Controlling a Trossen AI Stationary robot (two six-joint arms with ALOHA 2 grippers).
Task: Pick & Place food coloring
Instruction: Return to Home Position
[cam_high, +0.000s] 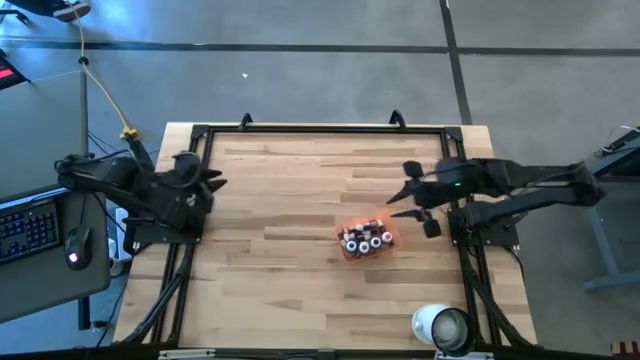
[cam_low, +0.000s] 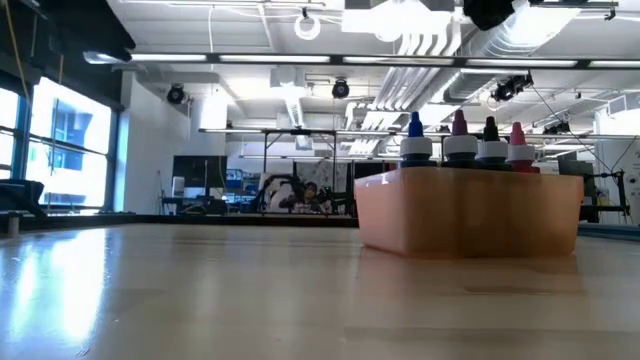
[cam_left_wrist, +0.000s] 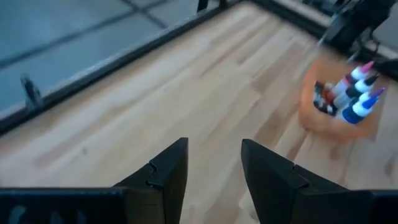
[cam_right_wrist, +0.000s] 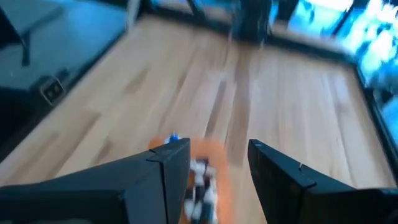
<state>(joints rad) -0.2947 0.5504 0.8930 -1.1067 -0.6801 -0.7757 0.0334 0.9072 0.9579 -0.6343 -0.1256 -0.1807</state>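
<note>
Planks of pale wood, striped in lighter and darker strips with a smooth, faintly glossy face, make up the counter (cam_high: 290, 190). A thin black metal frame (cam_high: 320, 127) runs round its edges.

Two dark, angular arms reach in from the sides. At the left edge of the high view, the left pincer (cam_high: 215, 182) sits over the counter's rim, well apart from everything else. In its own wrist view, the left pincer (cam_left_wrist: 214, 149) shows two blunt, matte black fingers (cam_left_wrist: 171, 171) parted, with bare wood in the gap. The right pincer (cam_high: 403, 190) is right of centre in the high view, near the bin and above and to the right of it, not touching it. From its wrist camera, the right pincer (cam_right_wrist: 219, 149) also has its fingers spread and holds nothing.

Just right of centre stands the orange bin (cam_high: 391, 231), a low, translucent plastic tub with rounded corners; in the low view its wall (cam_low: 470, 215) looks smooth and softly clouded.

A white round cup (cam_high: 440, 325) sits at the lower right edge of the counter.

All the food coloring bottles (cam_high: 365, 238) stand packed upright inside the bin. From the low view, the bottles (cam_low: 460, 140) show white collars and narrow pointed caps in blue, purple, dark and pink above the rim.
</note>
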